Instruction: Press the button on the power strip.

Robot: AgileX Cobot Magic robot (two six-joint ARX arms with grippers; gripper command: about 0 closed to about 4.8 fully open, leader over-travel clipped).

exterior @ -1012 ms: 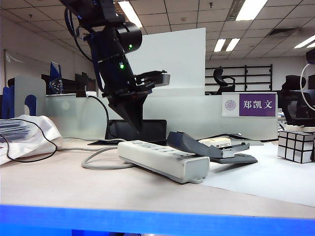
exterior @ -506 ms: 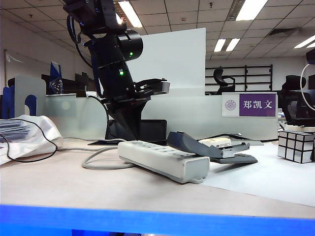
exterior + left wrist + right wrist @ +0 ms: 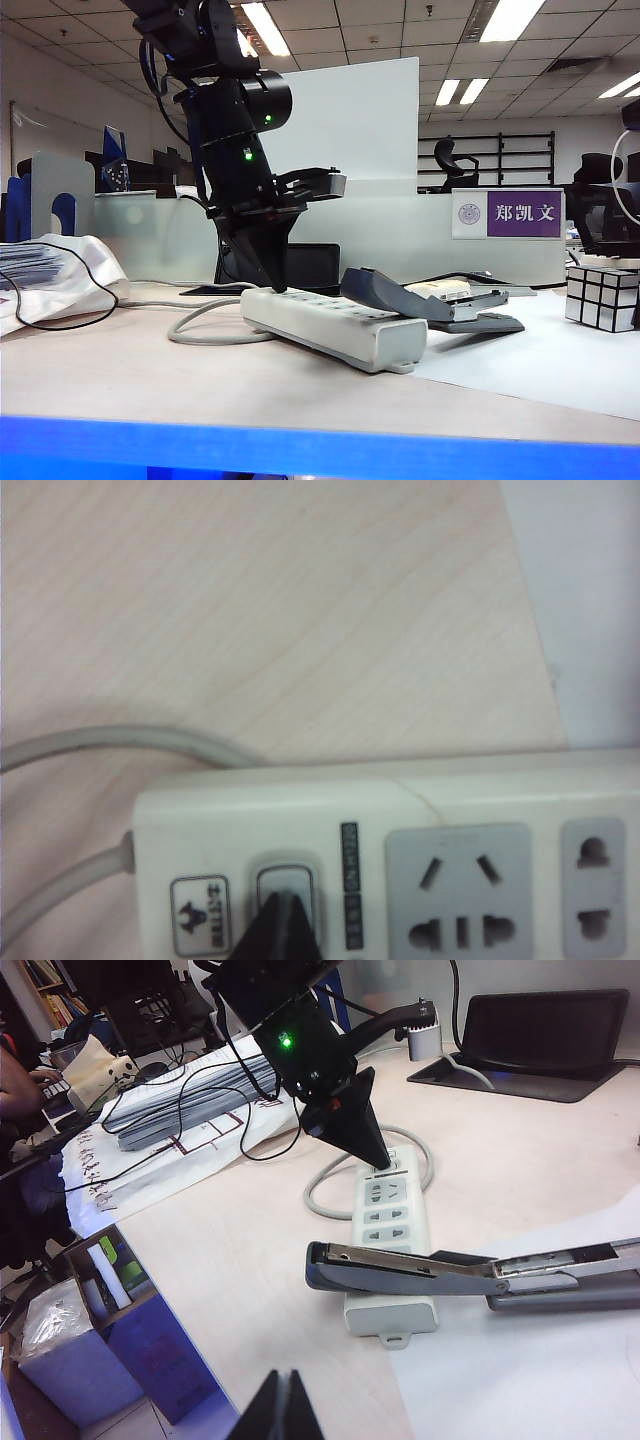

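The off-white power strip [image 3: 330,325] lies slantwise on the wooden table, its pale grey cable [image 3: 200,325] looping off its far end. My left gripper [image 3: 275,288] slants down at that cable end. In the left wrist view the left gripper [image 3: 283,905] is shut, and its joined black tips rest on the strip's rectangular button [image 3: 284,876], beside the first socket [image 3: 457,900]. The right wrist view shows the strip [image 3: 390,1225] and the left gripper [image 3: 378,1160] from afar. My right gripper [image 3: 281,1385] is shut and hangs above the table's front edge, well away from the strip.
A dark grey stapler [image 3: 420,298] rests across the strip's near end, its jaw held open. A mirror cube [image 3: 600,297] stands at the right. Papers and a black wire [image 3: 50,275] lie at the left. A black laptop [image 3: 300,265] stands behind.
The left arm has come down and slightly left, bringing the shut tips from above the strip onto its cable end. The strip and stapler have not moved.
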